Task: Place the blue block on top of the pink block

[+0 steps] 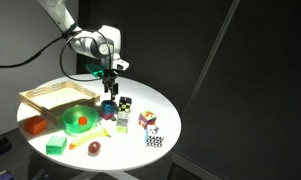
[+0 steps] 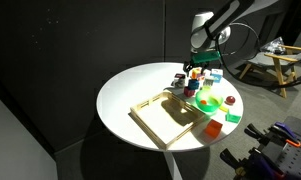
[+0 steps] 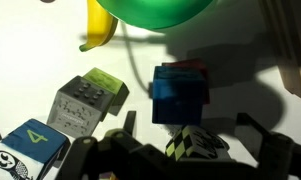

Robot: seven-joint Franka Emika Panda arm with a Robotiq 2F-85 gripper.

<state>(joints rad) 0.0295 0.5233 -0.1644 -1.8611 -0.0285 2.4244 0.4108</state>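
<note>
In the wrist view the dark-blue block (image 3: 180, 95) stands in the middle of the white table. A thin strip of the pink block (image 3: 193, 67) shows along its far edge, so the blue block seems to sit on the pink one. My gripper (image 3: 190, 121) is open. Its two dark fingers stand wide apart on either side, nearer the camera than the blue block, and do not touch it. In both exterior views the gripper (image 1: 111, 84) (image 2: 195, 68) hangs just above the cluster of blocks.
A checkered patterned cube (image 3: 195, 142) lies below my fingers. A grey-green cube (image 3: 86, 101), a numbered blue cube (image 3: 30, 146), a banana (image 3: 100, 30) and a green bowl (image 3: 155, 10) are close by. A wooden tray (image 1: 52, 96) and an orange block (image 1: 35, 126) lie further off.
</note>
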